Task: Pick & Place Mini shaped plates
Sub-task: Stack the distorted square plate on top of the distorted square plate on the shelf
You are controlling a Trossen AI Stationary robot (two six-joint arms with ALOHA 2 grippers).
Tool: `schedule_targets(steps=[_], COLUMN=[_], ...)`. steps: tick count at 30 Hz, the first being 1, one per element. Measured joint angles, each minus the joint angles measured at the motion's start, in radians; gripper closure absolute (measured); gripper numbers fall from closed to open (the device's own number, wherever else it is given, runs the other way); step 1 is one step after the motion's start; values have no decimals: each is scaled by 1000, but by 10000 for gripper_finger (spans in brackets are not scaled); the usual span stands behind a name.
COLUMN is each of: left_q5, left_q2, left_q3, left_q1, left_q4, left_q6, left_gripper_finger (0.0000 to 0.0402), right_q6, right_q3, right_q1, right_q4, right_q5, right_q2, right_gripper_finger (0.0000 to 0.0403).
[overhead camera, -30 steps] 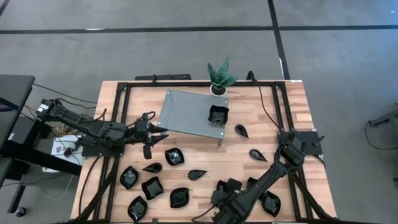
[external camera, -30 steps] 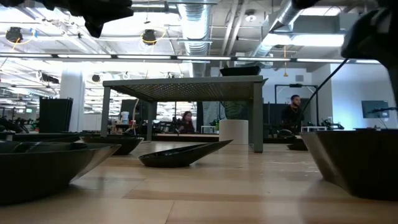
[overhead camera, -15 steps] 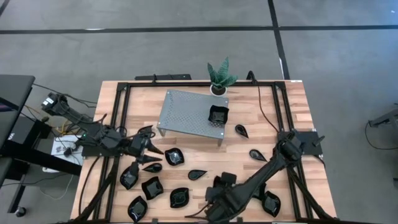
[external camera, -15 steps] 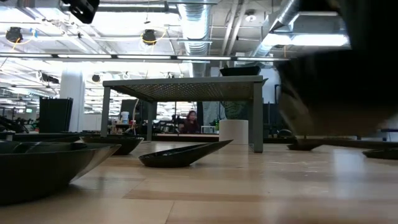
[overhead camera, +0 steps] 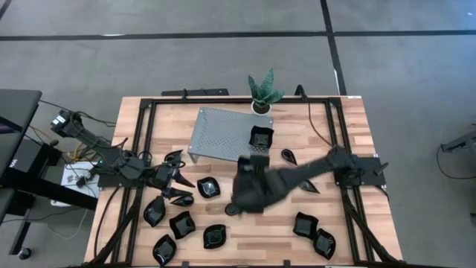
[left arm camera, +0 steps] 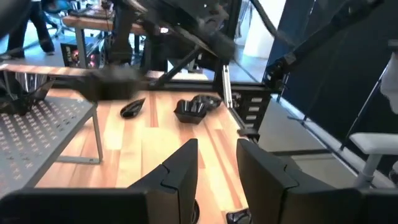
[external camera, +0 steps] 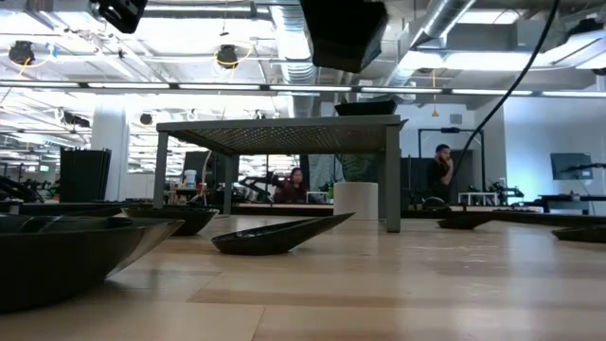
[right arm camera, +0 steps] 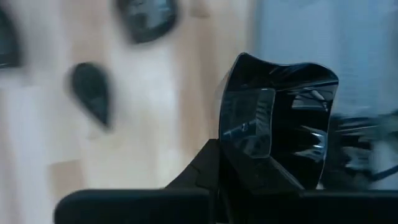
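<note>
One plate (right arm camera: 277, 134) pinched in right pincer (overhead camera: 249, 186), unlabelled

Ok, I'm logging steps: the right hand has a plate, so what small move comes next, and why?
Probably carry it on toward the grey stand. The right hand is shut on a square plate, lifted mid-table, and one plate already sits on that stand, with bare space beside it.
</note>
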Motion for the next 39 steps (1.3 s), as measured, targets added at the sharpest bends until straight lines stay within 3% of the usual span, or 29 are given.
schedule_targets(steps=[4,12,18,24,31,34,39], left_q5=[0,0,0,0,0,0,0], left_q2=[0,0,0,0,1,1,1], left_q3=[0,0,0,0,0,0,0], left_q1=[0,1,0,0,1,1,1], left_q4=[-2,-4,-4,-4,-4,-4,-3], left_q6=[0,0,0,0,0,0,0], left_gripper_finger=[289,289,289,289,289,289,289], right_q6=[-93,-250,-345,-368,-280,-322,-345], right_q3=[0,0,-1,-17,-296,-429,-481], right_q1=[-108,-254,-282,-280,-315,-331,-360], right_q4=[-2,-2,-3,-2,12,86,154], right_q5=[8,-83,-87,-92,-77,-50,-42], right_q2=[-49,-68,-77,-195,-338,-369,-374], right_gripper_finger=[398,401,402,402,402,402,402])
